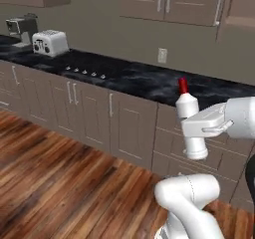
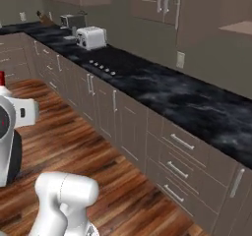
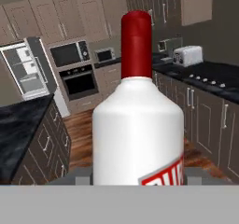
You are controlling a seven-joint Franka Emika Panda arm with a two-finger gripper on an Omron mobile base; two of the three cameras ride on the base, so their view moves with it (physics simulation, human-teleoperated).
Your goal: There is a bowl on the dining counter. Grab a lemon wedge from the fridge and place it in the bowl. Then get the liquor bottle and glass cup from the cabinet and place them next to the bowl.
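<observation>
While arm reaches level over wood floor, I see gripper [image 1: 195, 133] clamped on bottle [image 1: 190, 123]: upright, white body, red cap, near right of black counter [image 1: 134, 78].

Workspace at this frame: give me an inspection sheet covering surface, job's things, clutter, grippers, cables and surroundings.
Surface: black marble counter along the wall, with a cooktop's knobs set into it.
Job's things: bottle, white with a red cap, upright in the gripper, carried above the wood floor; fridge stands open in the hand view; wall cabinet at the right open.
Clutter: toaster and coffee machine on the counter.
Grippers: gripper shut on the bottle's body.
Cables: nothing seen.
Surroundings: wall socket, oven with microwave above it.
</observation>
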